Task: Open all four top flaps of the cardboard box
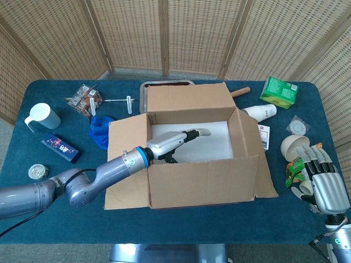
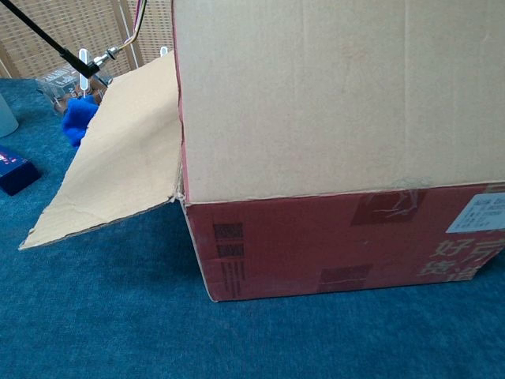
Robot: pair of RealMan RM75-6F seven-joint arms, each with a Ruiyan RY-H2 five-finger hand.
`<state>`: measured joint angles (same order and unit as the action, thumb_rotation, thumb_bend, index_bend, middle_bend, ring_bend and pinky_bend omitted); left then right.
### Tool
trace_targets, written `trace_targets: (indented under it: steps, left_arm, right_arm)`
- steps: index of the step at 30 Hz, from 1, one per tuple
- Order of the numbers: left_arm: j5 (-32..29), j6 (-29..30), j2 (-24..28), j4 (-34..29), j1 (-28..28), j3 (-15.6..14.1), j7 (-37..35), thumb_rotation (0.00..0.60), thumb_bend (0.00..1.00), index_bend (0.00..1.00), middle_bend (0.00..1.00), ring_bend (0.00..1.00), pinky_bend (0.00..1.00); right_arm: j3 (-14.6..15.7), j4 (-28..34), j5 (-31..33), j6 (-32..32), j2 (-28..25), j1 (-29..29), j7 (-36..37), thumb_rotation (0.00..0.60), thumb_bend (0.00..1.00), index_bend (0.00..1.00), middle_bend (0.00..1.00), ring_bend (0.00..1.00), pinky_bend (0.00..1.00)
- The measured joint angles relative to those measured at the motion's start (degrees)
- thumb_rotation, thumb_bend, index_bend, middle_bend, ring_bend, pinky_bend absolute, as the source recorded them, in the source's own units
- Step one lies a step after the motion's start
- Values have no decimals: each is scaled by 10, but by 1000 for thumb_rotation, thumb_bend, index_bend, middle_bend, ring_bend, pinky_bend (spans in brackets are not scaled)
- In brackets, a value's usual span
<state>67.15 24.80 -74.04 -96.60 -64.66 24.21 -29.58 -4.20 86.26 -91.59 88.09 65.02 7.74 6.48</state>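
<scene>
Head view | left hand inside cardboard box, fingers flat (holding nothing) | right hand spread, wrist cut off

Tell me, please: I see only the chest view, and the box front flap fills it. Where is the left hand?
Observer: The left hand is inside the box, fingers stretched flat toward the right, behind the front flap.
Operator: Is the flap pressed by the hand?
Observer: I cannot tell; the hand lies close behind the flap, which stands nearly upright.
Operator: And the other flaps?
Observer: The back flap is tilted outward, and the left flap and right flap are folded out.
Operator: The right hand?
Observer: The right hand is far to the right of the box, open, holding nothing.
</scene>
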Motion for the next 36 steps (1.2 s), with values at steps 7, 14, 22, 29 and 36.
trace_targets:
  steps: [7, 14, 22, 29, 36]
  left_arm:
    - [41, -16, 14, -13, 11, 17, -61, 600, 19, 0, 0, 0, 120]
    - [63, -29, 24, -14, 16, 20, -101, 600, 20, 0, 0, 0, 125]
    - [83, -47, 30, -25, 20, 29, -176, 600, 19, 0, 0, 0, 138]
    - [135, -54, 37, -43, 24, 38, -257, 600, 20, 0, 0, 0, 143]
    - [204, -44, 42, -57, 10, 15, -309, 600, 20, 0, 0, 0, 143]
  right_arm:
    - [0, -1, 1, -2, 0, 1, 0, 600, 0, 0, 25, 0, 0]
    - [1, -1, -1, -1, 0, 1, 1, 600, 0, 0, 25, 0, 0]
    - [1, -1, -1, -3, 1, 2, 0, 600, 0, 0, 25, 0, 0]
    - [1, -1, -1, -5, 3, 4, -3, 600, 0, 0, 25, 0, 0]
    - [1, 0, -1, -5, 3, 4, -4, 600, 0, 0, 25, 0, 0]
